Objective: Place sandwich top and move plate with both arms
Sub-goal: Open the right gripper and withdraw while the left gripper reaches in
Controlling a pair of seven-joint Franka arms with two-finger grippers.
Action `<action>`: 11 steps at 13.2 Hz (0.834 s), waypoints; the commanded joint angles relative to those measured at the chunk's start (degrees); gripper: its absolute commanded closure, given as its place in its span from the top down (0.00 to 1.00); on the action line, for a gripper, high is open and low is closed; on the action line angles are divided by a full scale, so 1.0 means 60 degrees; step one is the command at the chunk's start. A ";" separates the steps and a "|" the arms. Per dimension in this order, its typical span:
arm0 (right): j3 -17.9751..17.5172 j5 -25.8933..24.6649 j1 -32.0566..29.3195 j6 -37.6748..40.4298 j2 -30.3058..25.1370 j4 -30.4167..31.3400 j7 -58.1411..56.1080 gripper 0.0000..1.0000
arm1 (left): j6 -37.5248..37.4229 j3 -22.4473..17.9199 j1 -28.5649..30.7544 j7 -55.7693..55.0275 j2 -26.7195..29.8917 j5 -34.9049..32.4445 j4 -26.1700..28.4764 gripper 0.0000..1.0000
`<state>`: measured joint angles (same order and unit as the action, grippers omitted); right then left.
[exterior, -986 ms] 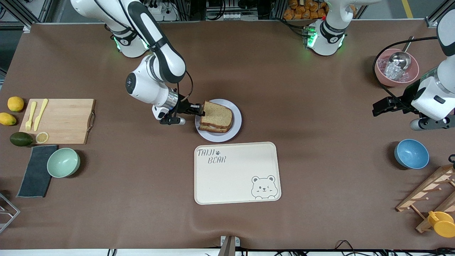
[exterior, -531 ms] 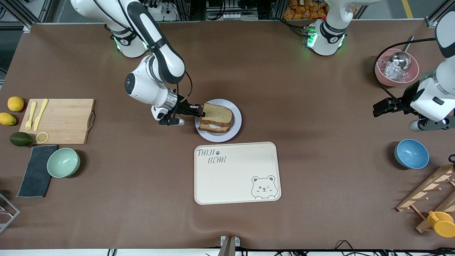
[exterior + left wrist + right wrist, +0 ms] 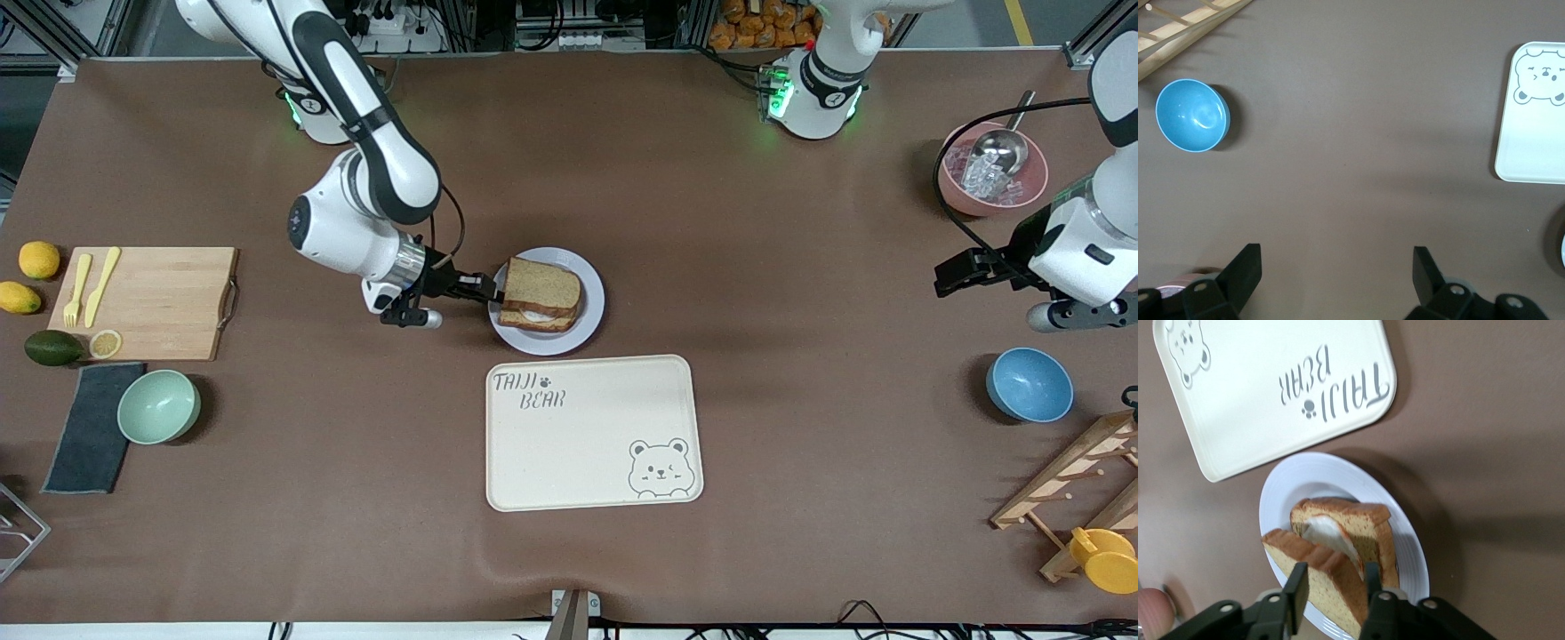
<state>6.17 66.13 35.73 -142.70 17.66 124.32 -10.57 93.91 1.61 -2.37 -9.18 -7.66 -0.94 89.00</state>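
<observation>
The tray lies nearest the camera. Just past it sits the plate, with the bread top on the sandwich. The right gripper is at the plate's rim toward the right arm's end, its fingers just off the edge of the slice. I'd open fully and back out level, so the slice isn't dragged. The left gripper waits wide open over bare table near the blue bowl.

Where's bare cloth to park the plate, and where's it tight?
Bare cloth: between tray and blue bowl, and between plate and the waiting left gripper. Tight: the plate-tray gap, and where the right gripper is at the sandwich top.
</observation>
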 commanded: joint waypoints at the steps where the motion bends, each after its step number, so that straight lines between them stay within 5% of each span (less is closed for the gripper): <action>1: 0.0098 -0.0224 -0.0168 0.0171 -0.0175 -0.0152 0.0032 0.59 | 0.0460 0.0068 0.0058 -0.0037 -0.0406 0.0242 -0.0039 1.00; 5: 0.0844 -0.1658 -0.0869 0.1965 -0.0160 -0.0970 0.0062 0.63 | 0.1806 0.0082 -0.0029 0.0051 -0.1679 0.2115 0.0122 1.00; 9: 0.1533 -0.2786 -0.1807 0.4019 -0.0160 -0.1908 0.0106 0.64 | 0.4791 0.0739 -0.0088 0.0635 -0.2194 0.4577 0.1862 1.00; 11: 0.1710 -0.3796 -0.2392 0.5029 -0.0102 -0.2639 0.0106 0.65 | 0.5222 0.1209 -0.0030 0.0637 -0.2268 0.5512 0.2303 1.00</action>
<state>16.30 48.02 24.29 -117.45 17.02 112.37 -10.64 122.82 6.82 -2.97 -6.22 -23.09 27.54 99.30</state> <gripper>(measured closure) 0.348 0.000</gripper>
